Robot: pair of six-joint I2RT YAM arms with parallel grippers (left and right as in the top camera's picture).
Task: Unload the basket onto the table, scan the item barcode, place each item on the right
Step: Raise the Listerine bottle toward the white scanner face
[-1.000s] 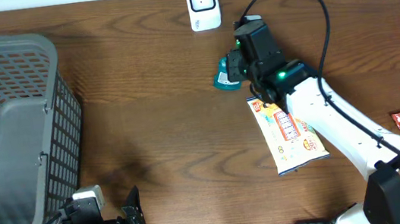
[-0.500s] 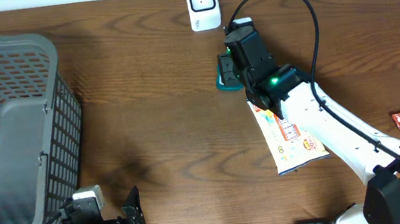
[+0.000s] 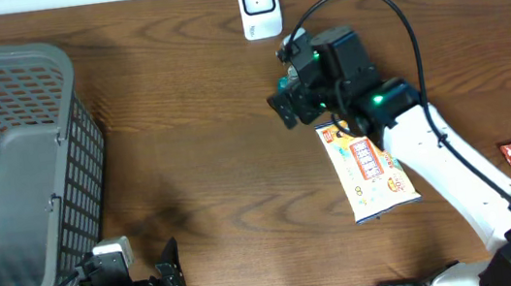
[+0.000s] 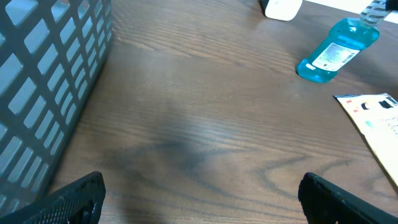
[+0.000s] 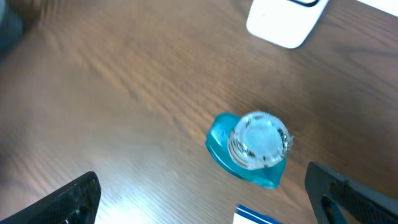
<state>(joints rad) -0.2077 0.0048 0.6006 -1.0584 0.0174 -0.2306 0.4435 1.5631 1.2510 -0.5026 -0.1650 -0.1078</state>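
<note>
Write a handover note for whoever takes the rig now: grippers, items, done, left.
Left gripper: open, empty, near the basket.
Right gripper: open, above the blue bottle, not touching it.
The blue bottle stands upright near the scanner; the snack packet lies flat beside it.
Done: cannot tell whether any barcode was scanned.
Left: probably grasp an item and show its barcode to the scanner.

Right end effector (image 5: 202, 190) gapes wide on an outstretched arm; left end effector (image 4: 199, 196) gapes too, tucked back
</note>
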